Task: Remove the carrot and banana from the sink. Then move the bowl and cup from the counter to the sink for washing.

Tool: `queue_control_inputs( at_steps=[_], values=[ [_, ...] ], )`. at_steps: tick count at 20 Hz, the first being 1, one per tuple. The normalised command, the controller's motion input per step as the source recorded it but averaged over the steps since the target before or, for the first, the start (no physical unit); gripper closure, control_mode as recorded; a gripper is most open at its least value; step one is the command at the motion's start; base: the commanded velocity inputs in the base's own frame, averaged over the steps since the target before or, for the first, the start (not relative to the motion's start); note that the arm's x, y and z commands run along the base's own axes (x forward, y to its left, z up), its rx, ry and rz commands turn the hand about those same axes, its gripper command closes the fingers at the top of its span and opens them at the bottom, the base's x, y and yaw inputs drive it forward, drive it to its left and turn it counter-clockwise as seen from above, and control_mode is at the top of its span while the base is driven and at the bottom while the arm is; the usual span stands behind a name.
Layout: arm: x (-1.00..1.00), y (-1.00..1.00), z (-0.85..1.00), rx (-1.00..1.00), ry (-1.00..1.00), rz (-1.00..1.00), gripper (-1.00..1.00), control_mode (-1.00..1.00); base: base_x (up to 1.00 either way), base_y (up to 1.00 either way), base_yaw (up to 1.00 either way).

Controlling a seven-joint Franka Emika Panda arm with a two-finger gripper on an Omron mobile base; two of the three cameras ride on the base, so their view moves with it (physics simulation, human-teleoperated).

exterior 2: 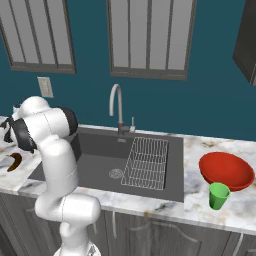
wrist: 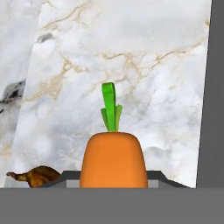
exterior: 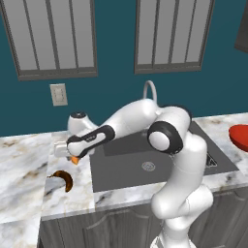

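Half the carrot (wrist: pixel 113 159) hides between the pincer (wrist: pixel 113 177) tips.

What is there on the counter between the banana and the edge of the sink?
Bare marble counter lies between the banana and the sink, seen in the left base view.

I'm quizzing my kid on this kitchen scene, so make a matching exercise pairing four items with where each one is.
Things:
1. carrot
2. banana
3. cup
4. wire rack

Places:
A. inside the sink
B. on the counter in front of the red bowl
C. between the gripper fingers
D. lying on the counter left of the sink

Pairs: 1-C, 2-D, 3-B, 4-A
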Motion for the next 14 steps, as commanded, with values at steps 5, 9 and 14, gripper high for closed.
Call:
queue_control_inputs(
  at_steps=[5, 9, 14],
  values=[
    [0.10, 0.12, -0.25, 0.00, 0.00, 0.00, 1.00, -1.00, 0.00, 0.00, 0.00],
    [0.03, 0.08, -0.25, 0.00, 0.00, 0.00, 1.00, -1.00, 0.00, 0.00, 0.00],
    [0.07, 0.03, -0.23, 0.00, 0.00, 0.00, 1.00, -1.00, 0.00, 0.00, 0.00]
  ],
)
